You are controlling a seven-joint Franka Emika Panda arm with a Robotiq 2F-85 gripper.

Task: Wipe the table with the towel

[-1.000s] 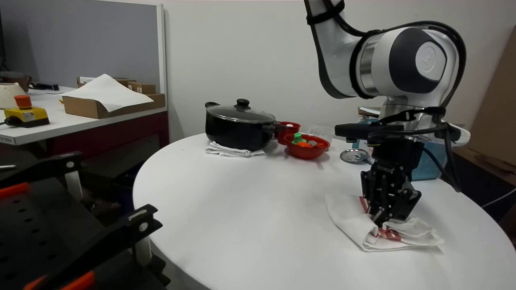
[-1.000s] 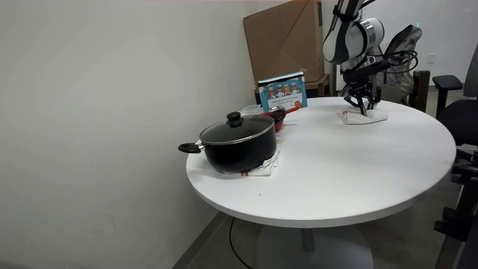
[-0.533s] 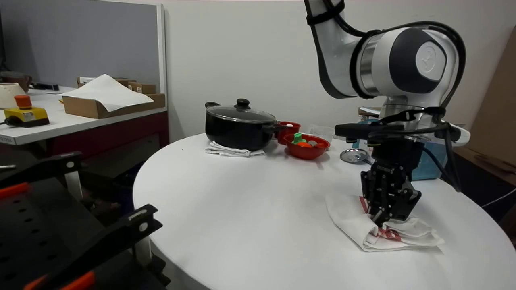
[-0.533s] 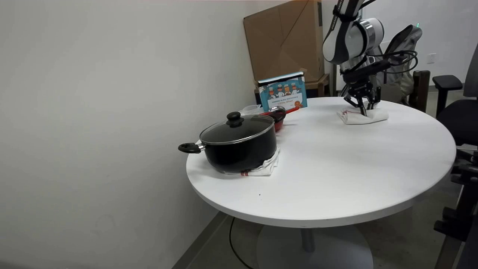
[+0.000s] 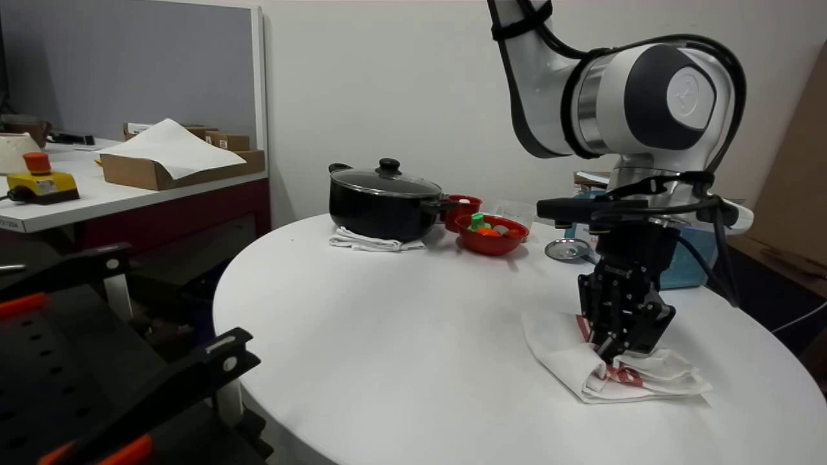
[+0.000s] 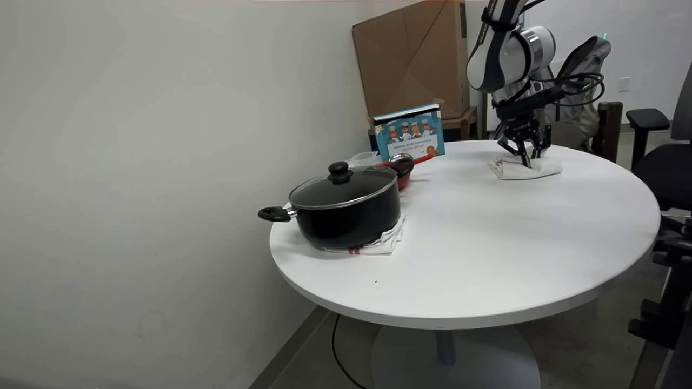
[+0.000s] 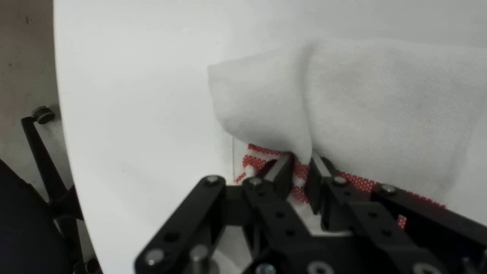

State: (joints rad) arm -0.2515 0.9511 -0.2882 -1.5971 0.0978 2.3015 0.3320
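The round white table (image 5: 387, 336) fills much of an exterior view and also shows in the other exterior frame (image 6: 486, 243). The towel (image 5: 555, 349), white with red stripes, lies crumpled on it and shows large in the wrist view (image 7: 365, 110). My gripper (image 5: 607, 352) points down at the towel's middle, its tips low at the tabletop. In the wrist view my gripper (image 7: 301, 163) has its fingers close together, with a bunched red-striped fold pinched between them. The rest of the towel lies rumpled and folded around the fingers. The cloth under the gripper is partly hidden.
A black lidded pot (image 5: 381, 210) stands on another folded white cloth (image 5: 371, 243) by the wall. Beside it are a red bowl (image 5: 488, 243) with toy food, a red cup (image 5: 470, 205) and a ladle (image 5: 567, 249). A blue box (image 6: 411, 135) stands at the table's edge.
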